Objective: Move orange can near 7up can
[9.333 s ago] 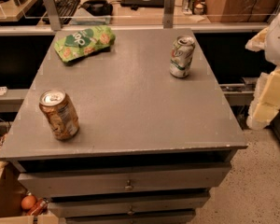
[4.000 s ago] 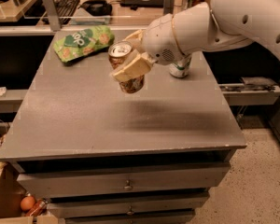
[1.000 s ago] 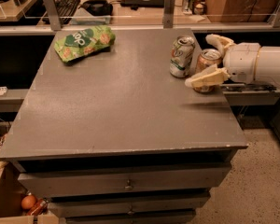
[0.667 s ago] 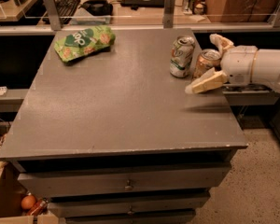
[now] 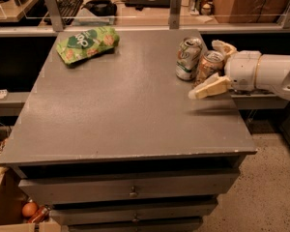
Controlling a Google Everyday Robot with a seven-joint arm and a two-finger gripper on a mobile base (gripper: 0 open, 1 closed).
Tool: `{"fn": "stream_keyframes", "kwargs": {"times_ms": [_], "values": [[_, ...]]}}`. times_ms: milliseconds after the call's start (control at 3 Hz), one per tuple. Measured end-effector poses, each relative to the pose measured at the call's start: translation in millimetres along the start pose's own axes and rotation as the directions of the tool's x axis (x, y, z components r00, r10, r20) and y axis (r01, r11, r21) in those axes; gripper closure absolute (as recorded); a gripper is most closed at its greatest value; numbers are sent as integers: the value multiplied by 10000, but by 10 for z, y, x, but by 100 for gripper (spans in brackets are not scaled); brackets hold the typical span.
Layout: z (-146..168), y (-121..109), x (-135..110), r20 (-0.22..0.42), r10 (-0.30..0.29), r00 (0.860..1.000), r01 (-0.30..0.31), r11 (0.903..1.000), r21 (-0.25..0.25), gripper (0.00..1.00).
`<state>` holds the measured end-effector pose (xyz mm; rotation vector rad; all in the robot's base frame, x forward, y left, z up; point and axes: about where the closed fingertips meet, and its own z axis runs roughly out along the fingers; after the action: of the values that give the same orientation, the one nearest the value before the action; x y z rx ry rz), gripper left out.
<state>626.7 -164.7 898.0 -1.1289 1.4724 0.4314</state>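
Note:
The orange can (image 5: 208, 66) stands upright on the grey table (image 5: 125, 110) near its back right edge. It is just right of the white and green 7up can (image 5: 188, 58), almost touching it. My gripper (image 5: 217, 67) reaches in from the right at can height. Its tan fingers are spread wide, one in front of the orange can (image 5: 210, 87) and one behind it (image 5: 224, 47). They straddle the can's right side without clamping it. The white arm (image 5: 266, 74) extends off the right edge.
A green snack bag (image 5: 87, 43) lies at the table's back left. Drawers (image 5: 130, 192) sit below the tabletop. A desk with a keyboard (image 5: 67, 4) and metal posts stands behind. A cardboard box (image 5: 9, 202) is on the floor at the lower left.
The orange can went from the front left of the table, carried in my gripper, to beside the 7up can. In the last second the front finger has stayed just in front of the can.

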Motion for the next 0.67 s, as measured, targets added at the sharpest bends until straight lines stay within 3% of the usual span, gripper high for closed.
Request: {"fn": "stream_keyframes", "kwargs": {"times_ms": [333, 667], "values": [[-368, -39, -299, -443, -355, 9984, 359, 9993, 101, 0], [-874, -59, -900, -1158, -1099, 9872, 1086, 9939, -170, 0]]}}
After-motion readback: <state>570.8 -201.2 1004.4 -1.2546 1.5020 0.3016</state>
